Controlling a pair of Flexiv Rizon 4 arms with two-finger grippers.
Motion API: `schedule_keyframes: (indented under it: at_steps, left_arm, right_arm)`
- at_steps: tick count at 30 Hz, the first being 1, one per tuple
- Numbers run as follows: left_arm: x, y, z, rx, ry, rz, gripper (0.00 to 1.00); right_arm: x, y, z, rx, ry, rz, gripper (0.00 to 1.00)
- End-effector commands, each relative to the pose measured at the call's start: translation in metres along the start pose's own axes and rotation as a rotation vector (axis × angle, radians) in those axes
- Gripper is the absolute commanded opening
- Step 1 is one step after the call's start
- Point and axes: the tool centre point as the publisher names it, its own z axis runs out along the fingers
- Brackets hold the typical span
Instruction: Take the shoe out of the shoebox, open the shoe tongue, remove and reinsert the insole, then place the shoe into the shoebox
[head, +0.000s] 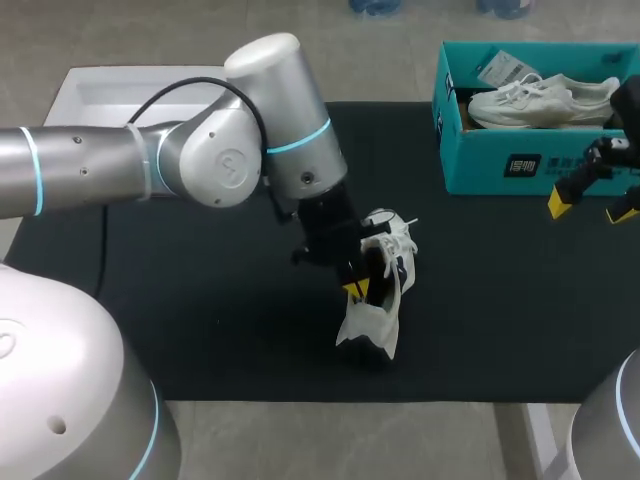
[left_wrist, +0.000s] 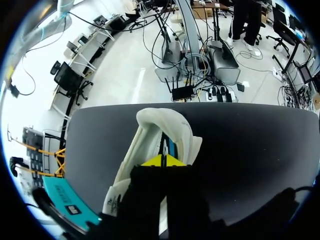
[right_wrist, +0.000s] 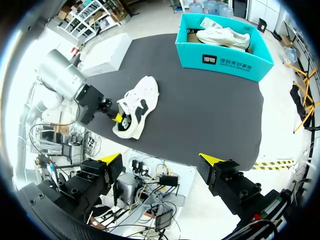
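Observation:
A white shoe (head: 388, 268) with dark side marks stands upright in the middle of the black mat (head: 200, 300). My left gripper (head: 355, 288) comes down from the upper left. Its yellow tips are pressed together at the shoe's opening near the heel (left_wrist: 162, 161). They pinch a thin edge there, and I cannot tell whether it is tongue, collar or insole. The shoe (left_wrist: 160, 127) stretches away past the fingers. The teal shoebox (head: 490, 165) stands at the back right. My right gripper (head: 592, 208) hangs open in front of the box, well apart from the shoe (right_wrist: 137, 107).
A second white shoe (head: 545, 100) and some paper lie inside the shoebox (right_wrist: 225, 60). A white box lid (head: 130, 90) sits off the mat's back left corner. The mat's edge runs just in front of the shoe.

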Motion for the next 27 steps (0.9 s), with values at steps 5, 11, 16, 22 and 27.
schedule_keyframes:
  at_steps: [5, 11, 16, 22, 27]
  left_arm:
    - [0.003, 0.0, 0.007, -0.003, 0.045, 0.006, 0.0]
    - [0.005, 0.0, 0.008, -0.017, 0.078, 0.026, 0.0]
    - [-0.005, -0.004, -0.009, -0.045, 0.059, 0.064, 0.0]
    - [-0.013, -0.008, -0.014, -0.083, 0.108, 0.122, 0.0]
    - [-0.01, -0.009, -0.001, -0.083, 0.182, 0.151, 0.0]
  right_arm:
    - [0.0, 0.003, 0.001, 0.005, -0.001, 0.0, 1.0]
    - [0.0, 0.003, 0.001, 0.005, -0.001, 0.0, 1.0]
    - [0.0, 0.003, 0.001, 0.005, -0.001, 0.0, 1.0]
    - [0.0, 0.003, 0.001, 0.005, -0.001, 0.0, 1.0]
    - [0.0, 0.003, 0.001, 0.005, -0.001, 0.0, 1.0]
